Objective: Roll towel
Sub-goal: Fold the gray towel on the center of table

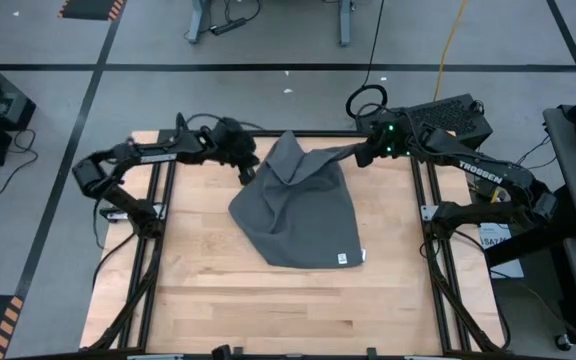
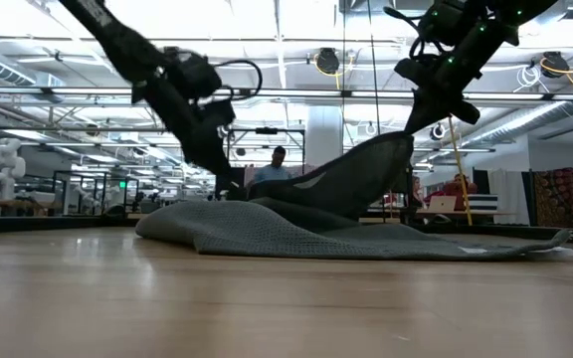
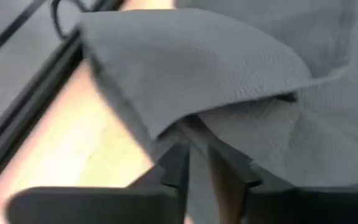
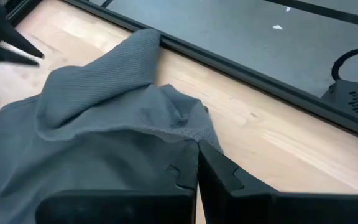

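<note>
High view: grey towel (image 1: 298,215) rumpled mid-way on the wooden table (image 1: 268,310).
Right gripper (image 1: 366,152) is clamped on the towel's far corner; left gripper (image 1: 251,172), at its left edge, can't tell. Low view: person (image 2: 274,165) beyond the towel, bright ceiling lights.

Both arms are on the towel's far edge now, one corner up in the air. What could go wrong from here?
1. The right gripper is shut on one far corner of the towel, lifting it; a thin pinch like that may slip out.
2. The left gripper sits at the other far corner with its fingers only narrowly apart, so it may not have hold of the cloth.
3. The towel already lies skewed and bunched, so a roll could start crooked.
</note>
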You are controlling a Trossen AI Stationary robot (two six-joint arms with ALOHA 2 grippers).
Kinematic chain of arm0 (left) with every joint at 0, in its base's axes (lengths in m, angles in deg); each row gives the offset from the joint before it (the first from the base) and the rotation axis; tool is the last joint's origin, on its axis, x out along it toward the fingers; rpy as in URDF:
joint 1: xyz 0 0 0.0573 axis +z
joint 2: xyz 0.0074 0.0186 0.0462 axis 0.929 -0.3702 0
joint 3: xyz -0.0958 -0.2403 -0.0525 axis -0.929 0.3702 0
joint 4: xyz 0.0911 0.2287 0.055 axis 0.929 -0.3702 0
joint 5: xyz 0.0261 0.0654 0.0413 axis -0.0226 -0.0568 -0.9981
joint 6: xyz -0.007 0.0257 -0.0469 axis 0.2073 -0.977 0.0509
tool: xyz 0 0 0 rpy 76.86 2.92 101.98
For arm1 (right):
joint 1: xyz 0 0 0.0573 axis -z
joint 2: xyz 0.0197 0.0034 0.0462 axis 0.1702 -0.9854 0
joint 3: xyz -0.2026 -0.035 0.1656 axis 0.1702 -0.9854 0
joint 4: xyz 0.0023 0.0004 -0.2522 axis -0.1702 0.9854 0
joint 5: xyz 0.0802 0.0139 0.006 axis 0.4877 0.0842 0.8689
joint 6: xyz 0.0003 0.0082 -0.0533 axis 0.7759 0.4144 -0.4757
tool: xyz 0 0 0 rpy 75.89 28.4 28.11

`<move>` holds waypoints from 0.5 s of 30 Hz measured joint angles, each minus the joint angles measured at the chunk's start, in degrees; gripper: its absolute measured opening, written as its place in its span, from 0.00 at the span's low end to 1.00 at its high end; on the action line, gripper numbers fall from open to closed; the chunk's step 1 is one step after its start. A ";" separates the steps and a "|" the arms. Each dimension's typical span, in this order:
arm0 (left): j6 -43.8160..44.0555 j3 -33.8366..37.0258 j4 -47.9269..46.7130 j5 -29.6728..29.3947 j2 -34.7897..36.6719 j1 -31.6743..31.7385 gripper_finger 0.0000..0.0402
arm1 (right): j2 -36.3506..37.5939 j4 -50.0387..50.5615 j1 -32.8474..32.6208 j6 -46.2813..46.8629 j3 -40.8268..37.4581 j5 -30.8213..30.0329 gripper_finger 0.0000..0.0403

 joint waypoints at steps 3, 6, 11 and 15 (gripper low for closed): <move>-2.11 3.00 8.76 -1.13 -2.31 -0.17 0.34 | 0.00 0.07 0.56 -0.09 0.00 0.44 0.00; -5.78 3.85 15.05 -2.13 -5.13 -0.13 0.47 | 0.00 0.11 1.03 -0.14 0.00 1.38 0.00; -9.12 4.04 16.08 -7.15 -10.92 -1.00 0.56 | 0.00 0.13 1.04 -0.05 0.00 1.58 0.00; -8.81 3.97 18.52 -10.63 -12.36 -1.27 0.52 | 0.00 0.15 1.03 0.41 0.00 1.65 0.00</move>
